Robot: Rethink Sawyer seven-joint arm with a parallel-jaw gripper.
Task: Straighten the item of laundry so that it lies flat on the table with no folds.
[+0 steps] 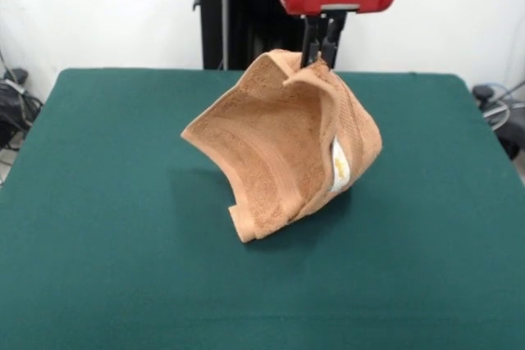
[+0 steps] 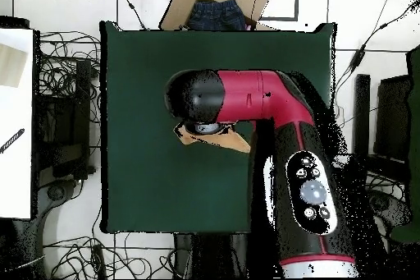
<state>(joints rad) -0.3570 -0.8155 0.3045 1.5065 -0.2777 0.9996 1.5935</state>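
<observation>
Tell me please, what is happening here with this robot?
The robot's hand is pinching the top edge of the towel and holding it up over the table. The towel hangs bunched and folded, with its lower end touching the cloth and its white tag showing on one side. It is not yet flat. From overhead, the arm covers most of the towel.

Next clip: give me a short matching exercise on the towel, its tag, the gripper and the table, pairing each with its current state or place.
Things:
1. towel
2. white tag
3. gripper
4. table

States:
A. covered in dark green cloth, carrying the towel's lowest edge
B. shut on the towel's top
C. hangs bunched and folded, mostly lifted
D. shows on the towel's side, on the picture's right in the front view

Pairs: 1-C, 2-D, 3-B, 4-A
</observation>
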